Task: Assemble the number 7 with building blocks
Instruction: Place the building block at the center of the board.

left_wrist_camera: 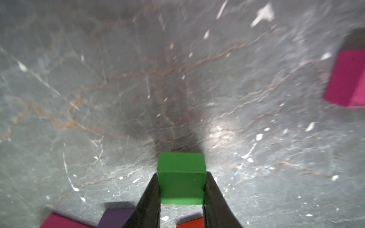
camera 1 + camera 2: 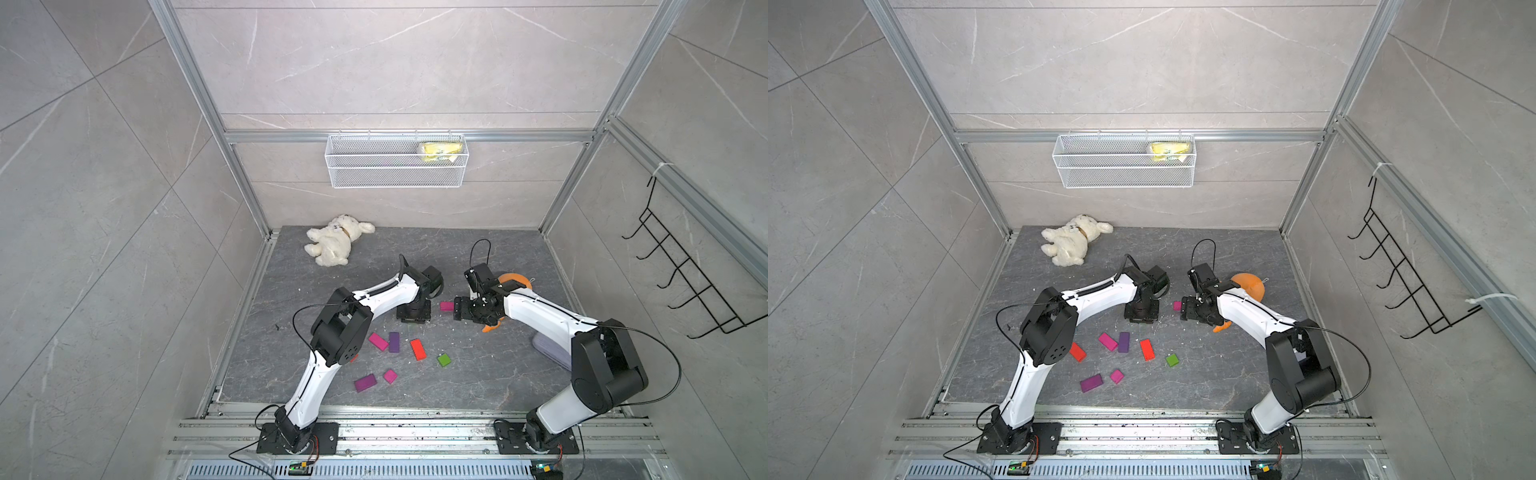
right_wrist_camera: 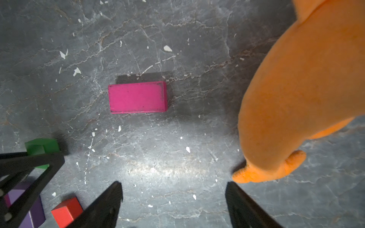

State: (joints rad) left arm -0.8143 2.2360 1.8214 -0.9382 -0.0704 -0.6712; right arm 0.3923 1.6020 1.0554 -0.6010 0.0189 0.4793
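**Left tool pinching a green block, right tool spread by a magenta block**

My left tool is pressed onto a small green block, with 1 black finger on each side of it. It stands near the middle of the dark grey bench. I cannot tell whether the block sits on the bench or hangs just above it. In both top views this tool points straight down and covers the block.

My right tool is spread wide and pinches nothing; its 2 fingers stand apart above bare bench. A flat magenta block lies on the bench ahead of those fingers, apart from them. In both top views it sits between my 2 tools. An orange plush toy lies just beside the right tool, with 1 of its feet close to a finger.

Nearer my arm bases the other blocks lie flat and loose. A magenta rectangle and a purple rectangle come close together at 1 end. A red rectangle lies near them, and a green square sits just beyond it toward my right arm. Closer to the bench's front edge are a pink square and, just beside it, a purple-magenta rectangle. In a top view another red rectangle shows beside my left arm's elbow.

A white plush dog lies at the far-left corner of the bench, well apart from all the blocks.
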